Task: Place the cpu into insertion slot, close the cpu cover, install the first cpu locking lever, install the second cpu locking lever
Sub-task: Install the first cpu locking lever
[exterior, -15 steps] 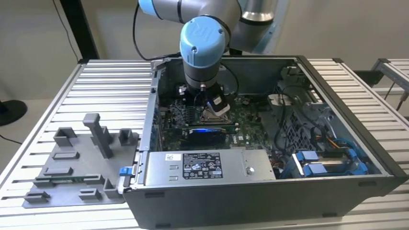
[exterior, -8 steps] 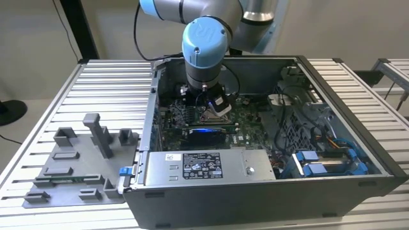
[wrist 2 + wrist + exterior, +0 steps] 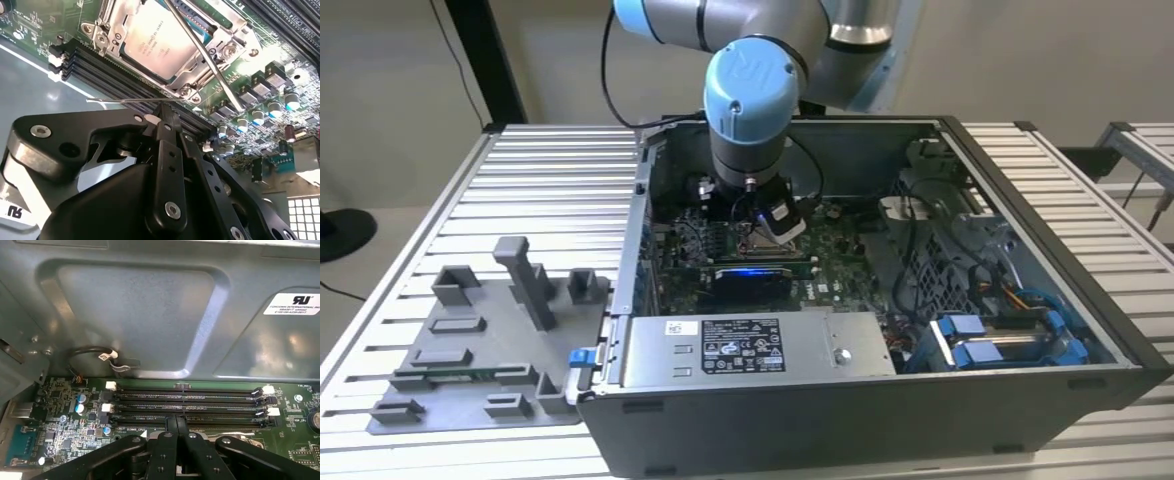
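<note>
CPU (image 3: 157, 37): seated; cover (image 3: 187, 80) down. Gripper (image 3: 166, 114): pressed together, tip at lever (image 3: 120, 100). Keep contact steady so lever cannot slip.

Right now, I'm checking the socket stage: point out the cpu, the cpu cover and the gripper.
cpu (image 3: 160, 42): second wrist view, middle of its metal top.
cpu cover (image 3: 114, 20): second wrist view, frame strip beside the cpu.
gripper (image 3: 177, 422): first wrist view, between its fingertips.

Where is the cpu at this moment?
In the second wrist view, the cpu sits on the green board, framed by the silvery cover, beside the long black slots, just beyond the gripper.
</note>
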`<action>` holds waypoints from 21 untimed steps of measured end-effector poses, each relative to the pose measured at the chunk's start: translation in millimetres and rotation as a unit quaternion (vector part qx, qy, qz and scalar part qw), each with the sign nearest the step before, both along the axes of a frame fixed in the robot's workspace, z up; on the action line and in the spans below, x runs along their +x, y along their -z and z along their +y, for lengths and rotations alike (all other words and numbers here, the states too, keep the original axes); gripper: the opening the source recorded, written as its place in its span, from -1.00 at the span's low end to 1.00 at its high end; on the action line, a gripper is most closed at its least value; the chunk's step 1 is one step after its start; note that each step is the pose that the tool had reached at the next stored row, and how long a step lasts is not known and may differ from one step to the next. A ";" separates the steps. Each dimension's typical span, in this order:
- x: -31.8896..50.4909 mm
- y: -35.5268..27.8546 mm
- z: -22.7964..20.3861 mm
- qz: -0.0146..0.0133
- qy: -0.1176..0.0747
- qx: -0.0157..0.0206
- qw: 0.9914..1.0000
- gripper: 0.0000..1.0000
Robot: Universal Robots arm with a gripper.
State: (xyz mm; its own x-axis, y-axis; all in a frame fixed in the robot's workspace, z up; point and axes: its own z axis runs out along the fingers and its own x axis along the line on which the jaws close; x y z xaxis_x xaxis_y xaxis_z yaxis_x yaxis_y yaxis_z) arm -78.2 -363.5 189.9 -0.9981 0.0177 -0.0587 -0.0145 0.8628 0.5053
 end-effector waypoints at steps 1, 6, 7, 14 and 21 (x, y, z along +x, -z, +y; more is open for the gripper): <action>0.6 0.3 0.0 0.000 0.000 0.000 1.000 -1.00; 3.3 1.5 -0.2 0.001 0.000 0.000 1.000 -1.00; 3.7 1.8 -0.3 0.001 0.000 0.000 1.000 -1.00; 6.7 4.0 -0.3 0.002 0.000 0.000 1.000 -1.00; 10.0 6.1 -0.4 0.004 0.000 0.000 1.000 -1.00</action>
